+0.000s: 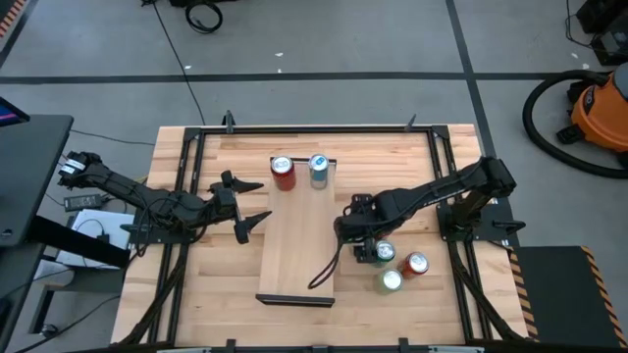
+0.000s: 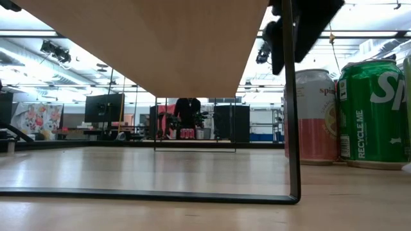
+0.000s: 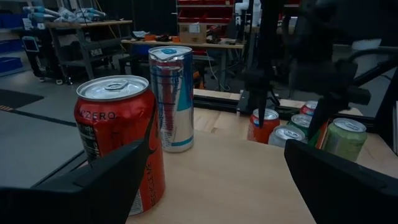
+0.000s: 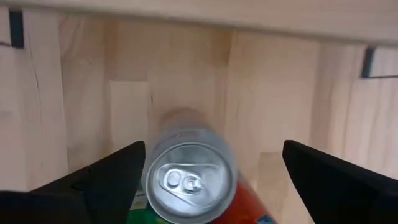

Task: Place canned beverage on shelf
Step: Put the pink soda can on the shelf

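We hover right hand (image 1: 365, 247) wide open, empty, over silver-topped can (image 4: 189, 180) in tabletop cluster beside long light-wood shelf (image 1: 299, 250), lining up grasp. Left hand (image 1: 253, 204) waits open, empty, near red can (image 1: 283, 173) and slim blue-silver can (image 1: 318, 169) on shelf.

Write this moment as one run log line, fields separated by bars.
shelf: red can, silver can | right gripper: open, above table cans | left gripper: open, waiting

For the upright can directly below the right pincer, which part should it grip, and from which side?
Grip the can around its round side wall, descending from above. It stands upright with its lid facing the open right pincer, but neighbouring cans stand close beside it, so a sideways approach looks blocked.
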`<action>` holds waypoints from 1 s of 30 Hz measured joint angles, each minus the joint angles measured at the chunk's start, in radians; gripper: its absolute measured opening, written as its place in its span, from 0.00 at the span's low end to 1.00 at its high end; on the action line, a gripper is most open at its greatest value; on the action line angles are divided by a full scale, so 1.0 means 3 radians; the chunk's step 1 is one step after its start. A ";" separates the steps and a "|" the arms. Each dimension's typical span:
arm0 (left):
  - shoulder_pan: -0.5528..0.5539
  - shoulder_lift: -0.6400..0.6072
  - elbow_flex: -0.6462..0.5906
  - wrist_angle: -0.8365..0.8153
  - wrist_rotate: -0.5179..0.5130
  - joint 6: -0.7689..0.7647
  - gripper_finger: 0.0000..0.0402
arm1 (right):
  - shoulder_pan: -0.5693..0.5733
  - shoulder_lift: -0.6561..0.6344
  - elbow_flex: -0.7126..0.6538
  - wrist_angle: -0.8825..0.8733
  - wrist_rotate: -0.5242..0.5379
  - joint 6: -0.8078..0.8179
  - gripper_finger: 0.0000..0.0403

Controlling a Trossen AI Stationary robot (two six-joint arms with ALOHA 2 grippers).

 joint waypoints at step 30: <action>0.0000 0.0000 0.0000 -0.0005 0.0000 -0.0005 0.97 | -0.0031 0.0001 -0.0228 0.0095 -0.0182 -0.0147 0.79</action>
